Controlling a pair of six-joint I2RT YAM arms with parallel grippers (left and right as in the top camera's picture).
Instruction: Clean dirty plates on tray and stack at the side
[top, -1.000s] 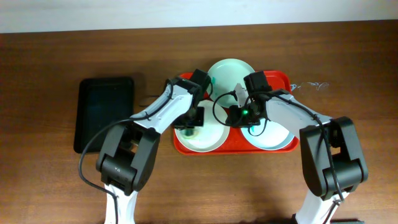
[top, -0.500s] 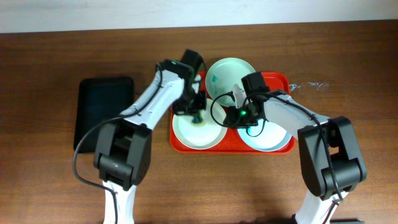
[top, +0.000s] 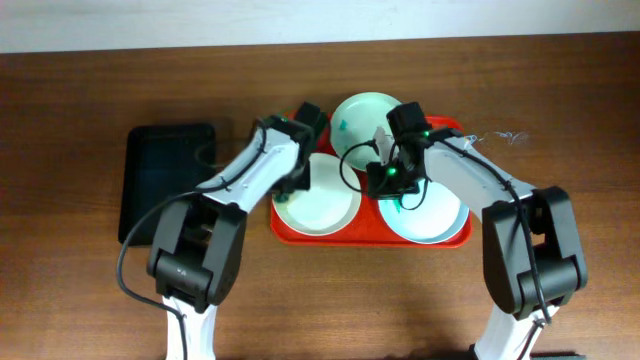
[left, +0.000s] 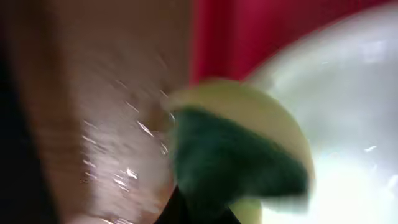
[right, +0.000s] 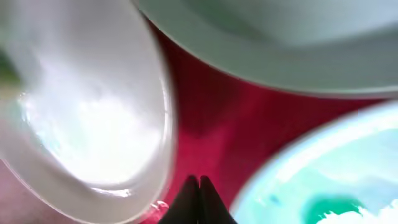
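Three round, glossy pale plates (top: 318, 206) lie in the red plastic tray (top: 456, 127) on the wooden bench (top: 80, 285); the right one carries a teal smear. The left claw (left: 194, 214) grasps a green-and-yellow sponge (left: 236, 158) at one plate's rim. The right claw (right: 199, 186) is clenched empty over bare tray.

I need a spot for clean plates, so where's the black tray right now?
In the overhead view, the black tray lies on the table left of the red tray, apart from it, on the robot's left.
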